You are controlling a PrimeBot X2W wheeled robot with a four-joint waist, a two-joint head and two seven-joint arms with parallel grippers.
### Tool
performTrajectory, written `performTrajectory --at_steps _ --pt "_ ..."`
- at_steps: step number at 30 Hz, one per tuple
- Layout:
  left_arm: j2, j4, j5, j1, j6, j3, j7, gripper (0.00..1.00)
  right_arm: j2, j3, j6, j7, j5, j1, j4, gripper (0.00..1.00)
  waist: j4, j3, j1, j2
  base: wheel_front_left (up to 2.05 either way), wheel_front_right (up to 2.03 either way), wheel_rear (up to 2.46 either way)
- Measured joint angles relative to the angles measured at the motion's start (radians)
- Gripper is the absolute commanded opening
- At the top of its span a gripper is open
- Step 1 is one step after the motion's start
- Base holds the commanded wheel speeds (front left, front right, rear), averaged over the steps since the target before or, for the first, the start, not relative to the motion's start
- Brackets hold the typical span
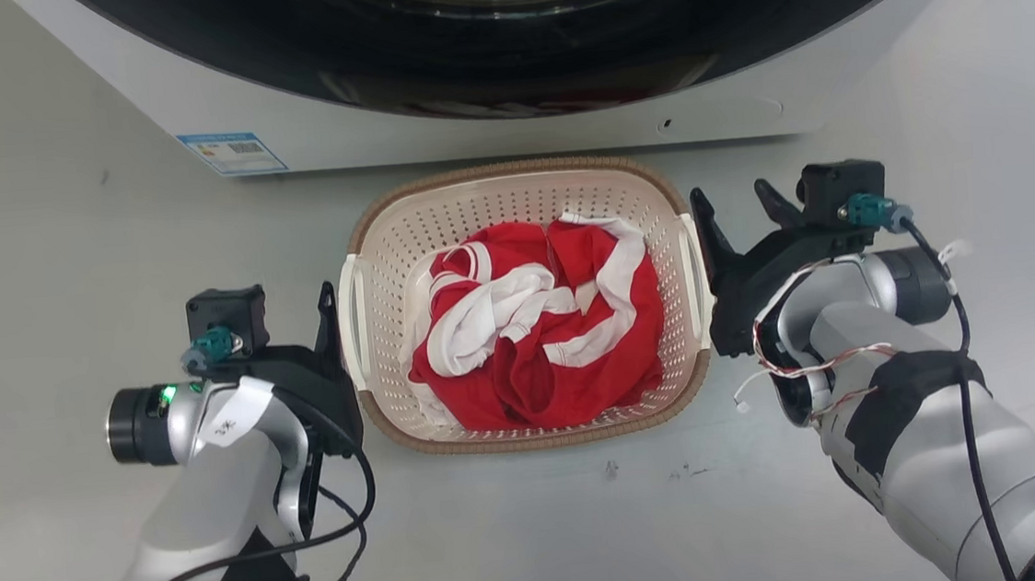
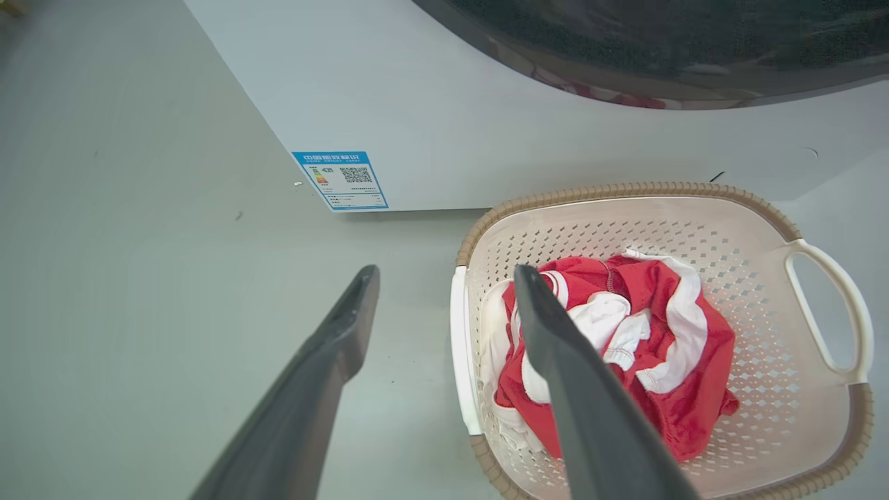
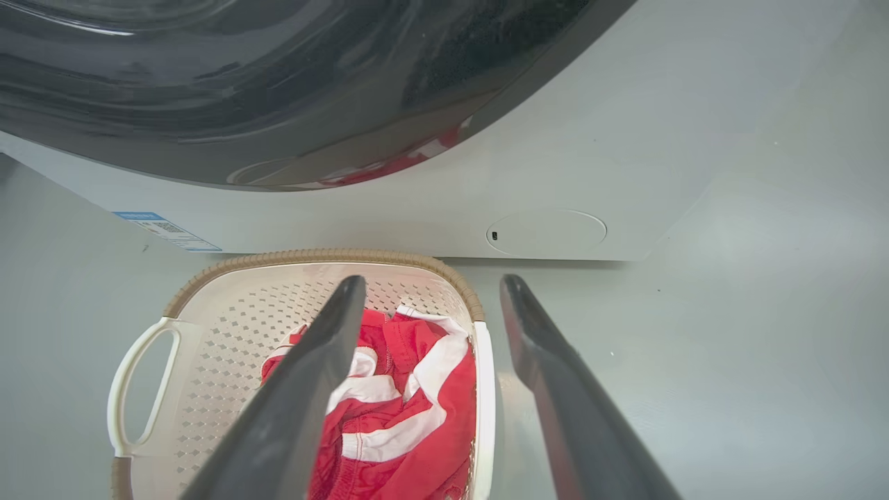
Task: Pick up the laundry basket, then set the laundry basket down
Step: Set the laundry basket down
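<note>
Laundry basket (image 1: pixel 508 170) on the floor (image 1: pixel 63 271), close against the washing machine (image 1: pixel 468 137) front, your tools flanking it.
A red-and-white garment (image 1: pixel 531 345) lies inside. Your left tool (image 2: pixel 444 278) and right tool (image 3: pixel 432 281) are both spread wide and hold nothing, each at a white side handle (image 1: pixel 689 258) with one finger toward the basket and one over the floor; whether they touch it, you can't tell.
</note>
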Motion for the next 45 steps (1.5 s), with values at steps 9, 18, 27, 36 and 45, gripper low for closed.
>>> performTrajectory --at_steps 9,18,27,36,45 --pt "0.017 -0.106 0.025 0.167 0.018 0.046 0.000 1.00 -0.018 -0.069 -0.003 0.000 -0.026 0.153 -0.079 1.00 -0.014 -0.118 -0.0001 0.0000 0.00 0.00 0.00" --pt "0.044 -0.241 0.080 0.334 0.027 0.100 0.000 1.00 -0.042 -0.152 -0.029 0.000 -0.073 0.311 -0.192 1.00 -0.021 -0.237 -0.0001 -0.0001 0.00 0.00 0.00" --pt "0.066 -0.395 0.144 0.517 0.035 0.165 0.000 1.00 -0.082 -0.231 -0.047 0.000 -0.158 0.494 -0.338 1.00 -0.023 -0.350 0.0000 -0.0001 0.00 0.00 0.00" --pt "0.086 -0.524 0.233 0.655 0.035 0.248 0.000 1.00 -0.111 -0.309 -0.061 0.000 -0.251 0.630 -0.500 1.00 -0.022 -0.430 0.0000 -0.0001 0.00 0.00 0.00" --pt "0.073 -0.673 0.336 0.808 0.036 0.378 0.000 1.00 -0.129 -0.423 -0.065 0.000 -0.371 0.813 -0.688 1.00 -0.019 -0.495 0.0000 0.0000 0.00 0.00 0.00"
